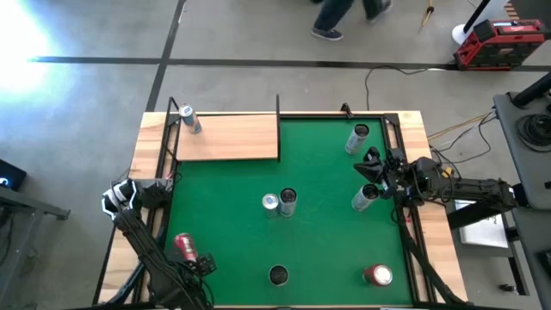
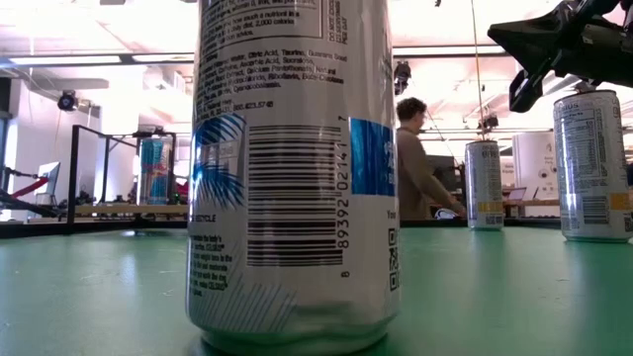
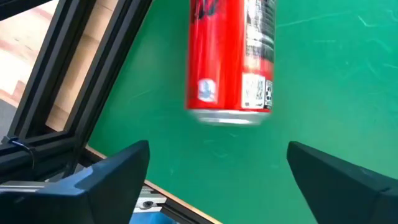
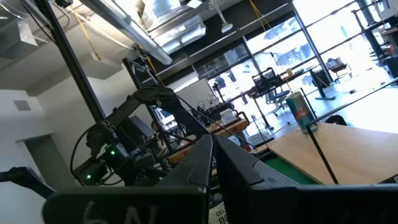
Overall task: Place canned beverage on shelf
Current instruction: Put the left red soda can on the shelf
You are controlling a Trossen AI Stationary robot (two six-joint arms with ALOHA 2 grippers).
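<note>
One can (image 1: 188, 119) on shelf (image 1: 232, 138), seven on mat (image 1: 327, 245); left pincer (image 3: 217, 148) agape, empty; right pincer (image 4: 211, 146) closed, empty.

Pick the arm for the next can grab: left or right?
Left, probably. The right pincer hangs beside an upright can at the mat's right edge. The left pincer is open over a red can lying flat. The shelf holds one can.
</note>
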